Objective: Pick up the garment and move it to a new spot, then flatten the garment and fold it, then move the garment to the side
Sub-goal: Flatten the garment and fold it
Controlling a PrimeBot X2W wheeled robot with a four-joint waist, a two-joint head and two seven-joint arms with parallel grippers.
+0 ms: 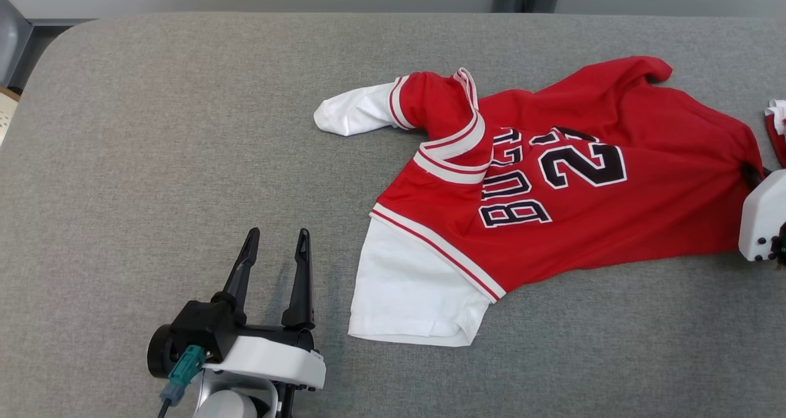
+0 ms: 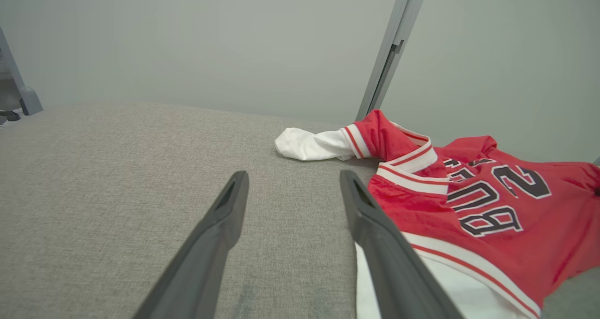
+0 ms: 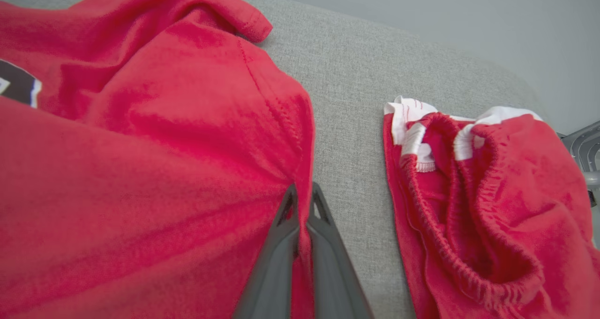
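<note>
The garment is a red jersey with white sleeves and black lettering, lying crumpled on the right half of the grey surface. My right gripper is shut on the jersey's hem at its right edge; in the head view just its white housing shows there. My left gripper stands open at the lower left, just left of the near white sleeve, with nothing between its fingers. The far sleeve sticks out to the left.
A second red piece with a partly white elastic waistband lies bunched just right of the jersey, at the surface's right edge. A grey post and a wall stand behind the surface.
</note>
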